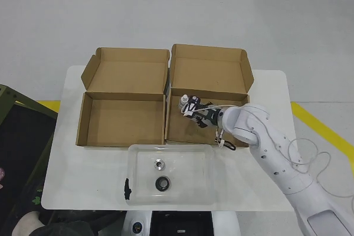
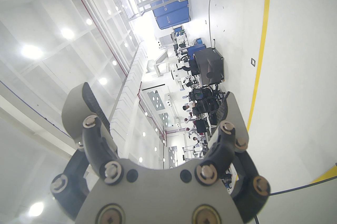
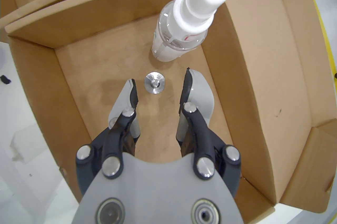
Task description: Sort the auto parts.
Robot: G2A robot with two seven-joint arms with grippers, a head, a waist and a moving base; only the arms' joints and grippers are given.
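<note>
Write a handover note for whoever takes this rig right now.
Right pincer: open, inside the right box, over a silver disc lying on the box floor, not gripping it. An upright spray bottle stands just beyond the disc.
Left pincer: open, holding nothing, pointed away from the table.
Done: the silver disc is in the right box.
Left: a silver part and a black ring lie in the clear bin, unsorted.

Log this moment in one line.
right gripper open over metal disc | disc beside upright spray bottle in cardboard box | left gripper open
</note>
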